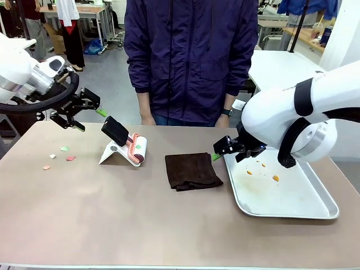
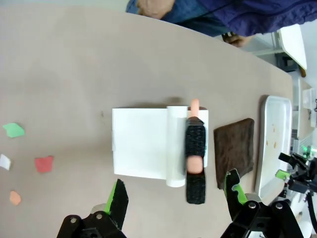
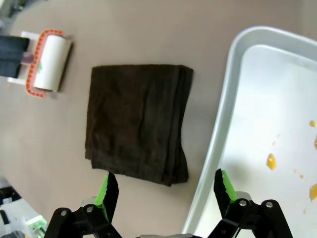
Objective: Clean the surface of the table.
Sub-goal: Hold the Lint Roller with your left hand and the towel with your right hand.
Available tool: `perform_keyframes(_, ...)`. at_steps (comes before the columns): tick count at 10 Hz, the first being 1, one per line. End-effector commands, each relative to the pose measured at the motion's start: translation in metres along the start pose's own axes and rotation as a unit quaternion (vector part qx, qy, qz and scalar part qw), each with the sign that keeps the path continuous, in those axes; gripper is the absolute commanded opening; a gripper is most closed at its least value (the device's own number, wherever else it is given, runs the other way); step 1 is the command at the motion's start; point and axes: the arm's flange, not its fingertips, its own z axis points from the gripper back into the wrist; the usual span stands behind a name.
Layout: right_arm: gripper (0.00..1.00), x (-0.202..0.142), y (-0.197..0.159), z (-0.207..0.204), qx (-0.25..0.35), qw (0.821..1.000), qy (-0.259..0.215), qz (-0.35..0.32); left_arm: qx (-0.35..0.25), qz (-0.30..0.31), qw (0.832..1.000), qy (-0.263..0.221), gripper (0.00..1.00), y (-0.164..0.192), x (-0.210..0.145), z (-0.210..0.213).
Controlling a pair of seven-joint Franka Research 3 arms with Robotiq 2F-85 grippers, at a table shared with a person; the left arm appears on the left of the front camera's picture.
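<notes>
The brownish-tan table (image 1: 140,225) carries a few small paper scraps (image 1: 64,154) at its left: green, red, white and orange. My left gripper (image 1: 93,119) hangs open above the far left edge; in its wrist view the left gripper (image 2: 175,196) is over a lint roller (image 2: 195,163) on a white stand (image 2: 141,148), with the scraps (image 2: 44,163) off to one side. My right gripper (image 1: 219,151) is open, low between a folded dark brown cloth (image 1: 192,170) and a silver tray (image 1: 315,214). Seen from its wrist, the right gripper (image 3: 166,191) straddles the cloth's (image 3: 136,121) corner and the tray rim (image 3: 223,124).
Orange crumbs (image 1: 275,178) lie in the tray. The lint roller (image 1: 136,149) stands left of the cloth. A person in a dark jacket (image 1: 191,56) stands at the far edge, hands down by the table. The nearest strip of the table is bare.
</notes>
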Motion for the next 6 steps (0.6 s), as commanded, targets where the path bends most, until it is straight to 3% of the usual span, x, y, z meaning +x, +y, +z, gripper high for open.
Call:
perform_keyframes(1, 1.00, 0.031, 0.024, -0.016, -0.021, 1.000, 0.023, -0.003, -0.002, -0.006, 1.000, -0.003, 1.00, -0.020, -0.005, -0.011)
perform_keyframes(6, 1.00, 0.077, 0.057, -0.093, -0.117, 0.987, 0.107, 0.017, 0.043, -0.015, 0.998, 0.039, 1.00, -0.035, -0.003, -0.042)
